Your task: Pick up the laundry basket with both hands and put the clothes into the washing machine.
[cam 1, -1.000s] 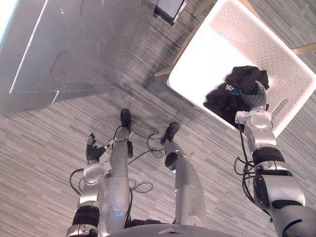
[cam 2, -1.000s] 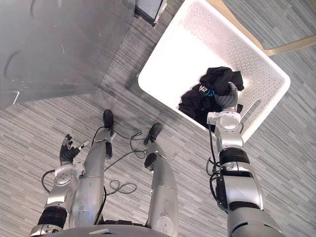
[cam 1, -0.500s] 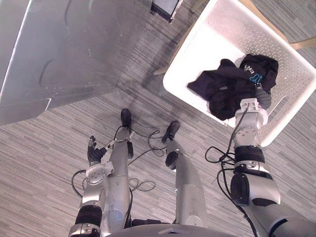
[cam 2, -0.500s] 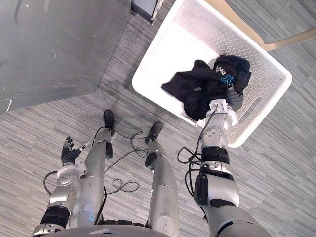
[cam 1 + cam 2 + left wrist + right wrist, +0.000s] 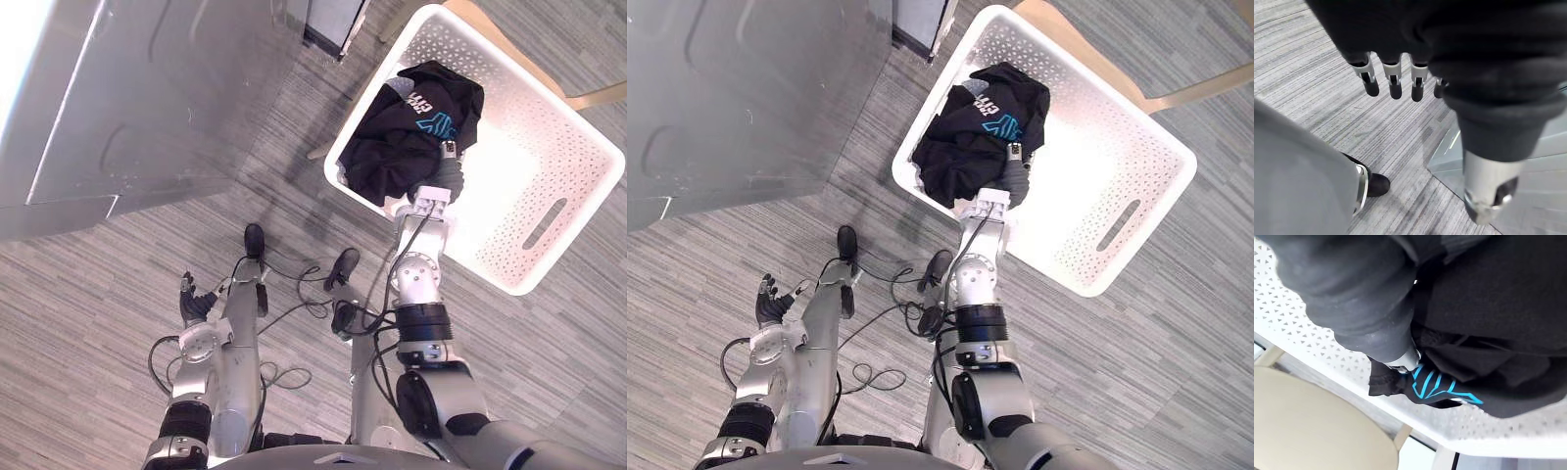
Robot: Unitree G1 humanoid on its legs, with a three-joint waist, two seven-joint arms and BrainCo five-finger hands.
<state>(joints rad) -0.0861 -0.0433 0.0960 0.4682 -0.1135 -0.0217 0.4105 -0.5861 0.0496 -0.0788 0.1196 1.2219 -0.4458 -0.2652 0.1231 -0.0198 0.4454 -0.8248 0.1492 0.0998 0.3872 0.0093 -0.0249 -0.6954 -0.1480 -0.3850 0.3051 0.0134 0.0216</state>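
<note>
Washing machine (image 5: 147, 108) takes up 10 o'clock, a big grey panel. Left hand (image 5: 192, 302) hangs slack at 7, holding nothing. Black shirt (image 5: 397, 147) is up at 1 with the right hand (image 5: 446, 179) clenched on it, draped over the near rim of the white laundry basket (image 5: 558, 137). I'd lift higher so the hem clears that rim before swinging toward 10.
</note>
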